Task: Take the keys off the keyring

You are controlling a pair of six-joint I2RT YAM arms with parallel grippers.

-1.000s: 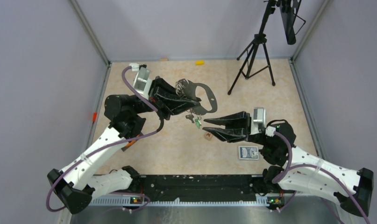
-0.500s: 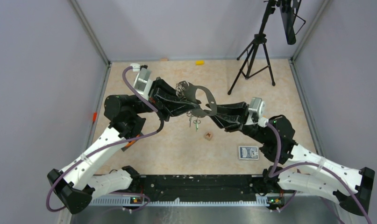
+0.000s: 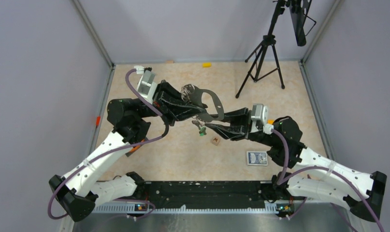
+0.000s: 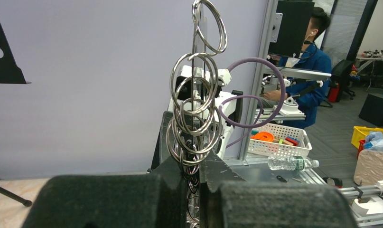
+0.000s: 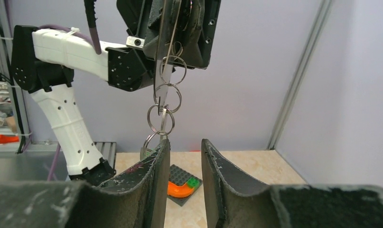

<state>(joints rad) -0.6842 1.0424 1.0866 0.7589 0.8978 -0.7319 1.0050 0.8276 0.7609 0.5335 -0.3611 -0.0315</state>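
My left gripper [image 3: 200,107] is shut on the keyring [image 3: 213,102], a flat grey D-shaped loop held up off the table. In the left wrist view the keyring [image 4: 195,90] stands edge-on between the closed fingers, with several silvery split rings [image 4: 194,121] looped on it. The keys [image 3: 200,127] dangle below it on a chain of rings; one has a green head. My right gripper [image 3: 209,125] reaches in from the right, tips beside the keys. In the right wrist view my right gripper [image 5: 184,143] is open and empty; the ring chain [image 5: 163,118] hangs just past its left finger, which hides the keys.
A small brown cube [image 3: 215,140] and a blue card deck [image 3: 257,158] lie on the table under the right arm. A black tripod [image 3: 260,58] stands at the back right and a yellow piece [image 3: 207,64] by the back wall. A grey baseplate with an orange piece [image 5: 182,186] shows below the right fingers.
My right gripper has moved only slightly beside the hanging keys, and its jaws have widened a little. The left arm holds still; the keys have swayed slightly.
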